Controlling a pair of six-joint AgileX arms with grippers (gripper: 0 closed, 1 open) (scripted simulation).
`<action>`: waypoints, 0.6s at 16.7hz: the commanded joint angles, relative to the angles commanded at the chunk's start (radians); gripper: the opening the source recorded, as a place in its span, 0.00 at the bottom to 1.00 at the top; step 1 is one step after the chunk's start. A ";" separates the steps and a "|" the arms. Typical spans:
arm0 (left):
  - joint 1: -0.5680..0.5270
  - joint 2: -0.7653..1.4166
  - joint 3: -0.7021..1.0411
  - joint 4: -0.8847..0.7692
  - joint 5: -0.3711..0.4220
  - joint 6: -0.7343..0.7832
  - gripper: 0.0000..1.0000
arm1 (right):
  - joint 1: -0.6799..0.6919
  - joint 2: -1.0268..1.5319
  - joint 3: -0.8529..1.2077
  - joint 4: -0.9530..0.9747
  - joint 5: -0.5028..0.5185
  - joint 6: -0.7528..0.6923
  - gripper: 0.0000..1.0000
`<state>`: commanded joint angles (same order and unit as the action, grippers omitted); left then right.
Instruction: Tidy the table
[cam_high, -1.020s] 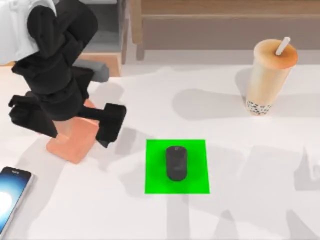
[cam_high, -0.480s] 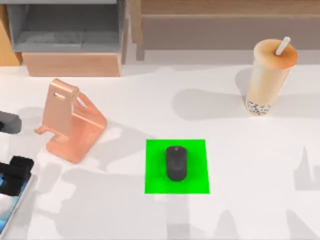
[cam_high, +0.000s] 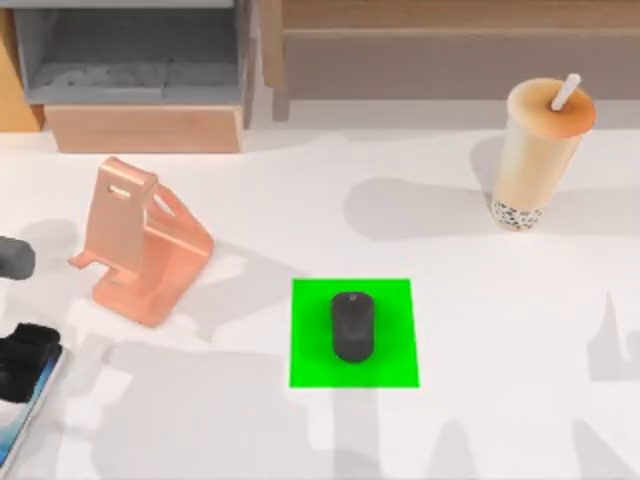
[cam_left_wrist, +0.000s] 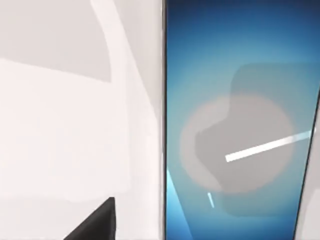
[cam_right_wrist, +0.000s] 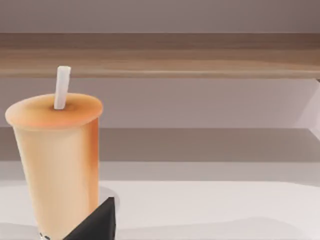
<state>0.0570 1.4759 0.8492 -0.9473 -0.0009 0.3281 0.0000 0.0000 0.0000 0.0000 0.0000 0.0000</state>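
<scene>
The white table (cam_high: 500, 300) bears a green square patch (cam_high: 310, 300) with a black mouse (cam_high: 352, 326) lying on it. A copper phone stand (cam_high: 140, 245) stands at the left. A phone (cam_high: 18, 425) with a lit blue screen (cam_left_wrist: 235, 125) lies at the front left edge. My left gripper (cam_high: 22, 362) hangs open low over the phone's far end, and one black fingertip (cam_left_wrist: 95, 225) sits beside the phone's long edge. A bubble tea cup (cam_high: 540, 150) with a straw stands at the back right. The right wrist view shows the cup (cam_right_wrist: 55, 160) close by, behind the right gripper's black fingertip (cam_right_wrist: 97, 222).
A brown wooden shelf unit (cam_high: 140, 130) with a grey compartment (cam_high: 130, 50) stands at the back left. A long wooden shelf (cam_high: 450, 40) runs along the back. Bare tabletop lies between the mouse and the cup and along the front.
My left arm swung away from above the phone stand to the table's left edge and came down over the phone. The stand now stands uncovered.
</scene>
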 joint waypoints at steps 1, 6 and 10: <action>0.001 0.011 -0.012 0.023 0.000 0.000 1.00 | 0.000 0.000 0.000 0.000 0.000 0.000 1.00; 0.004 0.102 -0.112 0.223 -0.001 0.005 1.00 | 0.000 0.000 0.000 0.000 0.000 0.000 1.00; 0.006 0.149 -0.161 0.314 -0.001 0.007 1.00 | 0.000 0.000 0.000 0.000 0.000 0.000 1.00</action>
<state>0.0629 1.6244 0.6878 -0.6336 -0.0015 0.3351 0.0000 0.0000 0.0000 0.0000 0.0000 0.0000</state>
